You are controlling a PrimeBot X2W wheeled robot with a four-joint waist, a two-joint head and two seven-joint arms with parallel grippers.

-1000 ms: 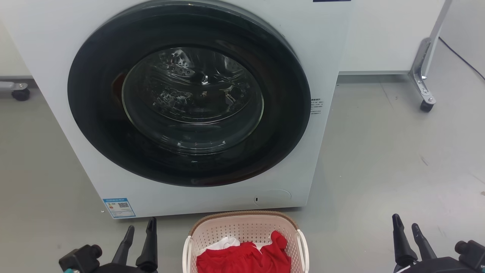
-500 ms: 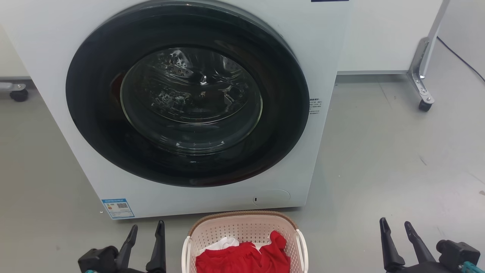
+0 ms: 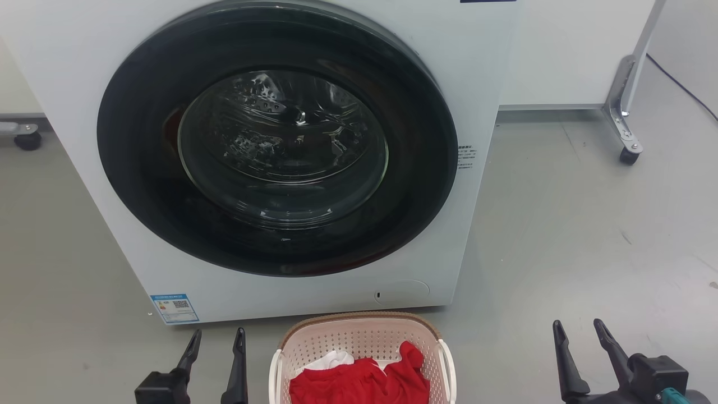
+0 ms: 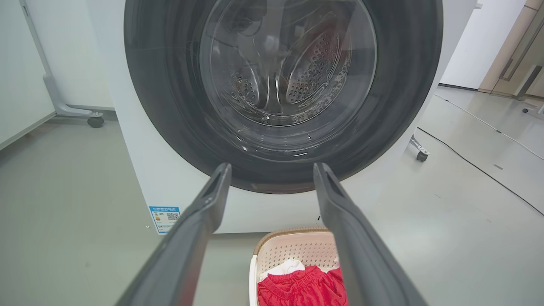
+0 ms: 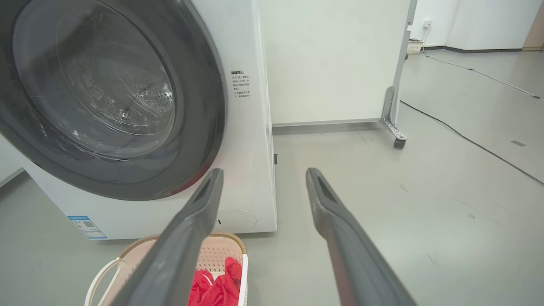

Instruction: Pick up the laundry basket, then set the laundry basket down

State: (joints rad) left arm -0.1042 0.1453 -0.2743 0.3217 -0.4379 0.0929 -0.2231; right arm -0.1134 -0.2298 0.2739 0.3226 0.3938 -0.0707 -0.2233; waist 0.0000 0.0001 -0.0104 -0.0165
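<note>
On the floor [image 3: 561, 224] just before the washer [image 3: 73, 67], the laundry basket [image 3: 359, 339] sits with red cloth [image 3: 359, 384] inside. My left gripper [image 3: 219, 332], near it, and my right gripper [image 3: 577, 323], farther off, both have fingers parted, holding nothing.

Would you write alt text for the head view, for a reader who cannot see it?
A pale pink laundry basket holding red clothes sits on the floor before a closed white washer, with the left tool and right tool open on either side.
</note>
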